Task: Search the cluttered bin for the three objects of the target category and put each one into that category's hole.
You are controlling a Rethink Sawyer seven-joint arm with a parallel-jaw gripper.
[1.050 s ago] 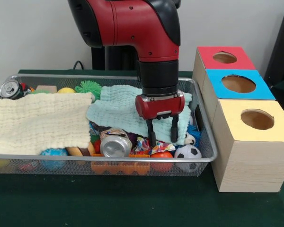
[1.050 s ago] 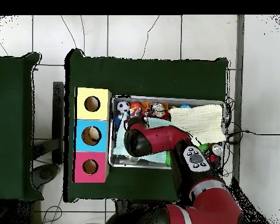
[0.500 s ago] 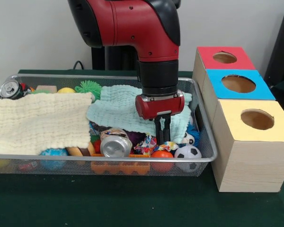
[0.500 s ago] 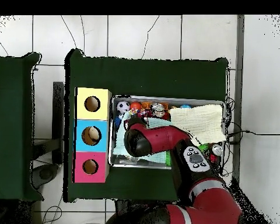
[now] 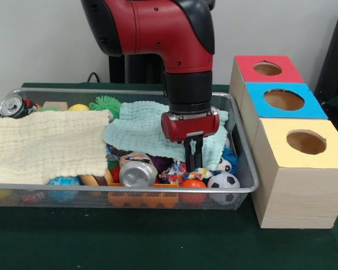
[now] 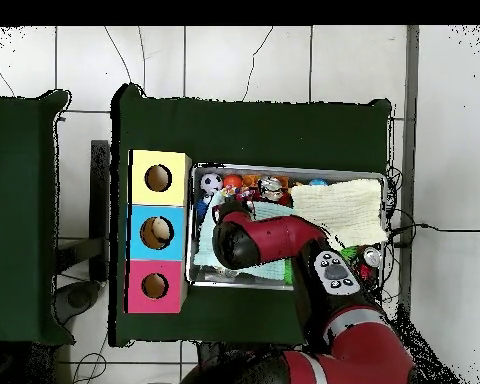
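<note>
Tool [image 5: 193,160] clenched on a colourful toy at the mint cloth's [image 5: 142,127] front edge inside the wire bin [image 5: 249,179]; soccer ball [image 5: 223,181] at 5 o'clock of it, crushed can [image 5: 137,171] at 9; three holed boxes [image 5: 293,166] at 3 o'clock

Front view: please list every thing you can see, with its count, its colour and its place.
Wire basket: 1, silver, on the green table.
Boxes with holes: 3, red top, blue top, yellow top, in a row right of the basket.
Cloths: 2, pale yellow at left, mint green at middle.
Drink cans: 2, silver, one at front middle, one in the far left corner.
Soccer ball: 1, black and white, front right corner.
Orange ball: 1, beside the soccer ball.
Spiky ball: 1, green, at the back.
Gripper: 1, black fingers shut, low on a colourful toy at the mint cloth's front edge.
</note>
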